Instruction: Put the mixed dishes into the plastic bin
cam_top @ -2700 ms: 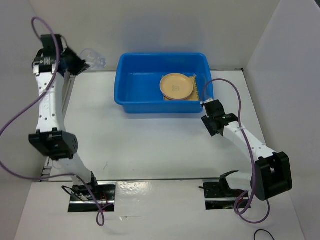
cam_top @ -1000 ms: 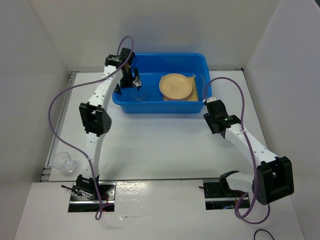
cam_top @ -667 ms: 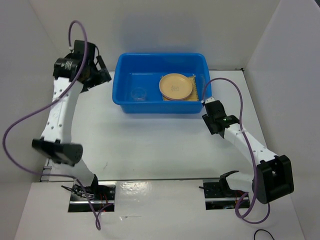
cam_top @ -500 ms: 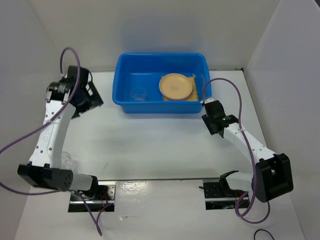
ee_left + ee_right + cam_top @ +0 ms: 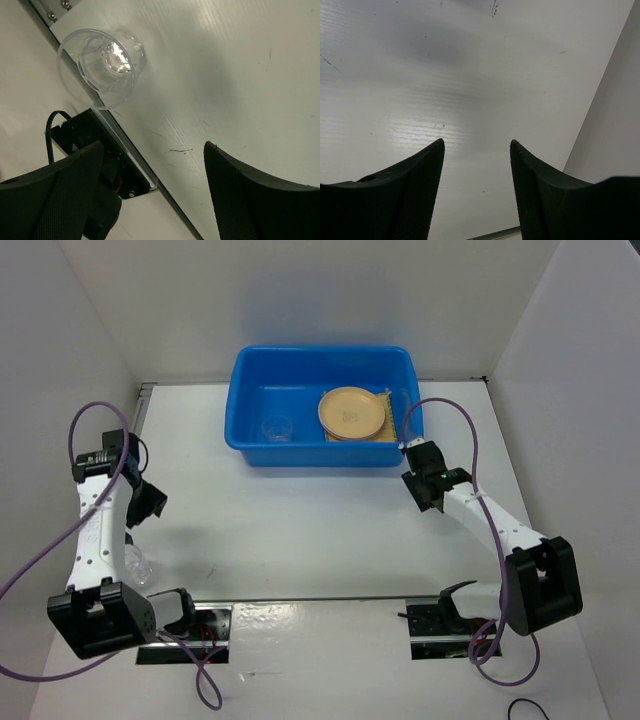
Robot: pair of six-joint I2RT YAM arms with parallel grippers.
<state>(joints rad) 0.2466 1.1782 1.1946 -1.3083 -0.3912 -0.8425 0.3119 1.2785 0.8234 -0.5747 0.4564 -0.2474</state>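
The blue plastic bin (image 5: pixel 320 452) stands at the back of the table. In it a yellow-tan plate (image 5: pixel 353 412) lies on top of a woven mat (image 5: pixel 397 421), and a small clear cup (image 5: pixel 276 428) sits at its left end. A second clear cup (image 5: pixel 138 567) (image 5: pixel 100 65) rests on the table at the near left. My left gripper (image 5: pixel 148 504) (image 5: pixel 152 145) hangs open close to this cup, which lies ahead of the fingertips, not between them. My right gripper (image 5: pixel 420 486) (image 5: pixel 477 142) is open over bare table, just in front of the bin's right corner.
White walls close the table in on the left, back and right. A metal rail (image 5: pixel 125 142) and the left arm's base mount (image 5: pixel 185 625) run along the near edge, right beside the loose cup. A purple cable (image 5: pixel 45 550) loops off the left arm.
The left arm let a clear cup go in the bin, then swung out left and back toward the near edge, ending by the cup on the table. The right arm barely moved.
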